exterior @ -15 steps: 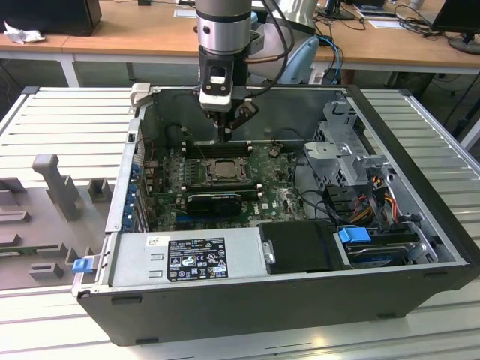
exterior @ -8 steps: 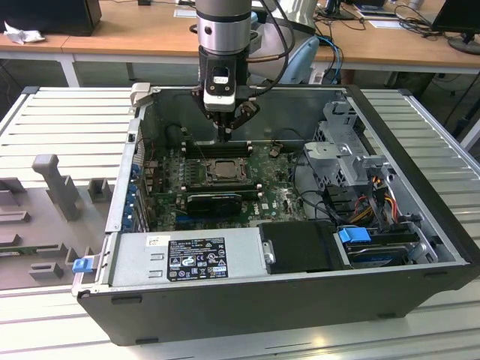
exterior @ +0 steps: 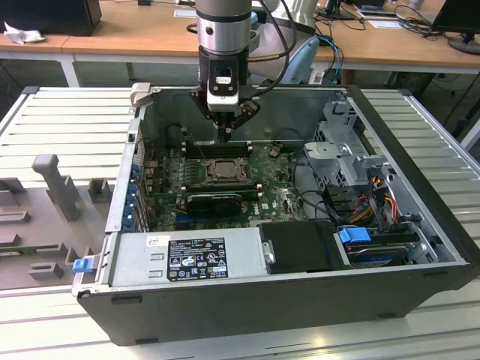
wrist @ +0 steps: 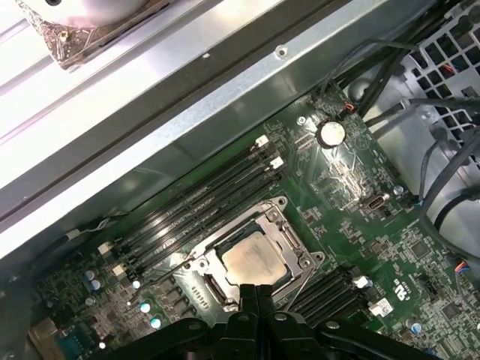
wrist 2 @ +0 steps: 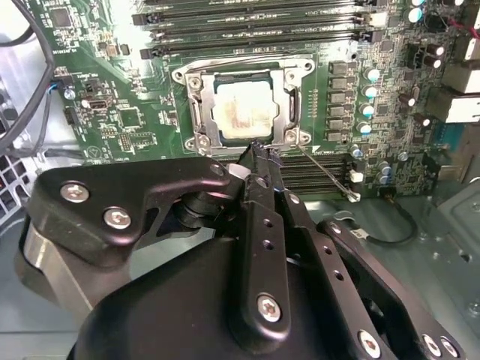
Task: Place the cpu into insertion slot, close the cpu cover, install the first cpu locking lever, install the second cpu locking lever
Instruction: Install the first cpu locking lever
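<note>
Grey slatted metal forms the bench [exterior: 60, 120] on which the open computer case [exterior: 300, 300] lies, and I take the containers in order. Within the case, in the exterior view, I note a green motherboard [exterior: 277, 196], a grey power supply box [exterior: 187, 255] against the near wall, and a drive cage [exterior: 341, 161] with loose cables [exterior: 367, 199] towards the exterior view's right. On the board, the insertion slot [wrist 2: 300, 71] holds the cpu [wrist 2: 241, 112], seated flat with its silvery top showing smeared pale residue. The cpu cover [wrist 2: 287, 112] lies down over the chip, which shows through its square window. One thin wire locking lever [wrist 2: 324, 171] stands out from the slot's corner, angled across the long black memory slots [wrist 2: 315, 178] beside it. The claw [wrist 2: 259, 154] hangs over the slot's edge with its two fingers brought together, and I see nothing gripped between them. The tips hang in the air well above the board, near the middle of the slot's side. They touch neither the lever nor the bracket. In the second wrist view the claw's black body hides the board nearest the camera. In the first wrist view the fingers cut off one edge of the slot. I cannot make out from any view whether the wire along the slot's opposite edge is latched.
</note>
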Available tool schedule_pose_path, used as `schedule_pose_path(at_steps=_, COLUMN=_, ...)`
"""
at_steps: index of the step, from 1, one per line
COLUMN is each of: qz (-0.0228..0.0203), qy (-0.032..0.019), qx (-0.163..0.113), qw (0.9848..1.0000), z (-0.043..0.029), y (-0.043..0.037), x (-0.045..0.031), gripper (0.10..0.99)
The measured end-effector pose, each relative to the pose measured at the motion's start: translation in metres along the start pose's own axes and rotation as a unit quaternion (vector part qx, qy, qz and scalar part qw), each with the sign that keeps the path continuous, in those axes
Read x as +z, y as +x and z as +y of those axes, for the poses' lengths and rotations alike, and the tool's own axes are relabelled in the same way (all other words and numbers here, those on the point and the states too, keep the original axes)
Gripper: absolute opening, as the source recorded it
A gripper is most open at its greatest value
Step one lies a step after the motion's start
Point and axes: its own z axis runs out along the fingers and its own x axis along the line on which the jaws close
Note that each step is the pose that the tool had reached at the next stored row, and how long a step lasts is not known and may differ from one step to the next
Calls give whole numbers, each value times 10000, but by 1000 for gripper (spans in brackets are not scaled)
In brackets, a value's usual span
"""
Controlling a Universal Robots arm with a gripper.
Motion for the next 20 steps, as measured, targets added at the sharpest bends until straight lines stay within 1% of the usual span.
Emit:
schedule_pose_path(at_steps=7, qz=9, qy=-6, qx=-238, qw=9997, z=0, y=0, x=0, gripper=106)
schedule_pose_path(at_steps=13, qz=18, qy=-12, qx=-475, qw=9989, z=0, y=0, x=0, gripper=106)
schedule_pose_path(at_steps=16, qz=23, qy=-15, qx=-611, qw=9981, z=0, y=0, x=0, gripper=106)
schedule_pose_path(at_steps=20, qz=30, qy=-20, qx=-813, qw=9967, z=0, y=0, x=0, gripper=106)
